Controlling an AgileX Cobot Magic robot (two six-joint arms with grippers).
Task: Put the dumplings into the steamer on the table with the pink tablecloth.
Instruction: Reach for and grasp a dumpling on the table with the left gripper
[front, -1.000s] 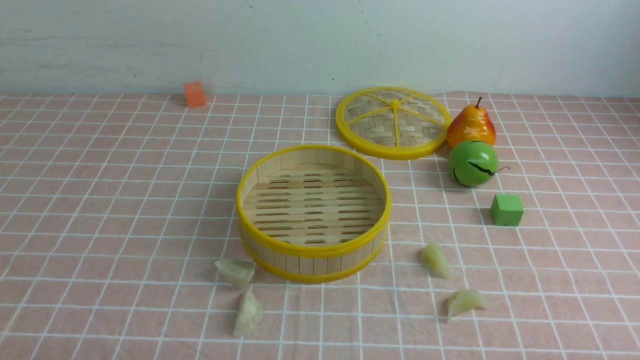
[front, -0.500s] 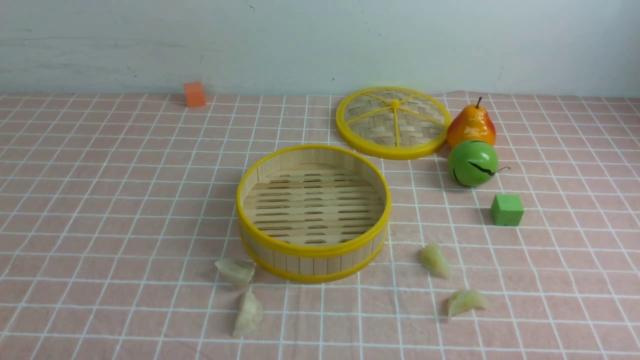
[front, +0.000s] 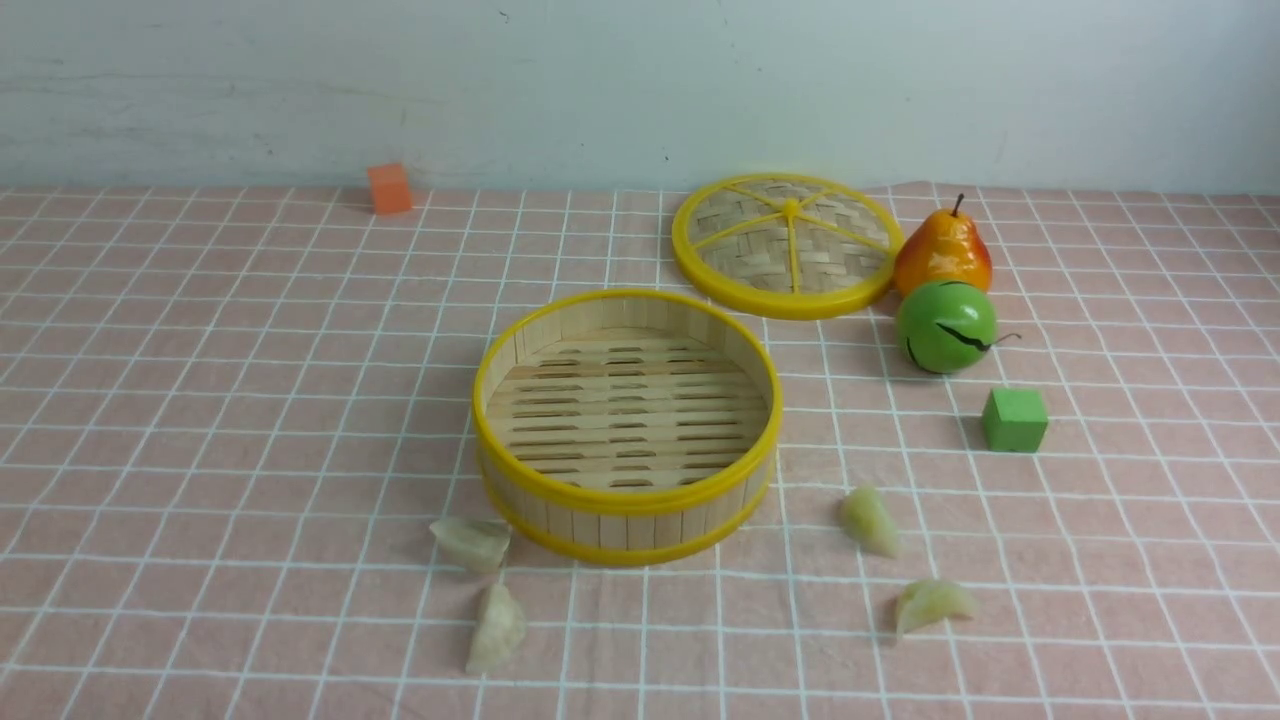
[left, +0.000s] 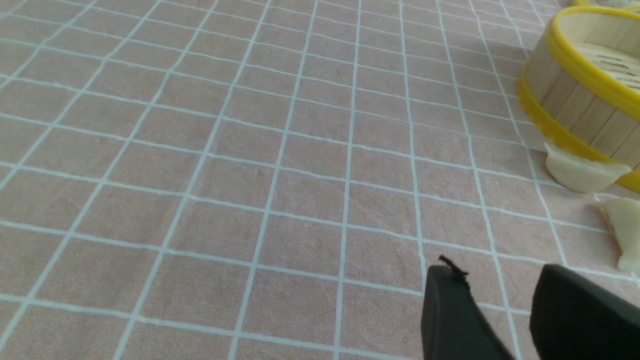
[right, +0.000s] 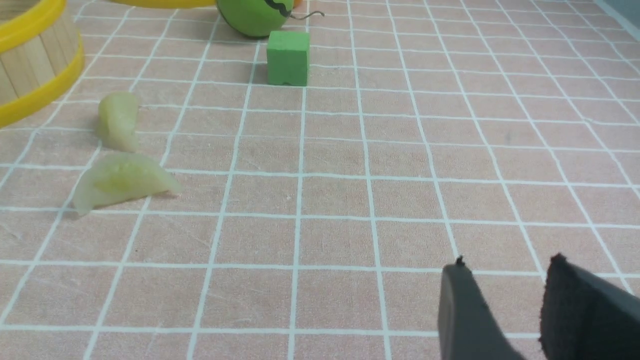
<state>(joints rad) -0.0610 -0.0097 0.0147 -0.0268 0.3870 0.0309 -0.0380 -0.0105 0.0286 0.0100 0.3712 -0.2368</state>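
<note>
- steamer (front: 625, 505) mid-counter (front: 200, 400), open room to its left
- dumplings (front: 470, 543) pale, translucent: two front-left of it, two front-right
- left gripper (left: 500, 274), right gripper (right: 509, 264): slightly apart, holding nothing

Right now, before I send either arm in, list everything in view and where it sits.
steamer: one, bamboo, yellow rims; centre, nothing inside
dumplings: four, pale whitish-green; two near-left of steamer (second), two near-right, none inside
lid: one, woven, yellow rim; flat, behind-right of steamer
pear: one, orange-yellow; right of lid
round fruit: one, green; in front of pear
green cube: one, green; nearer, right of round fruit
orange cube: one, orange; far back left
pink tablecloth: one, white grid; under everything
left gripper: one, black; open, empty
right gripper: one, black; open, empty
</note>
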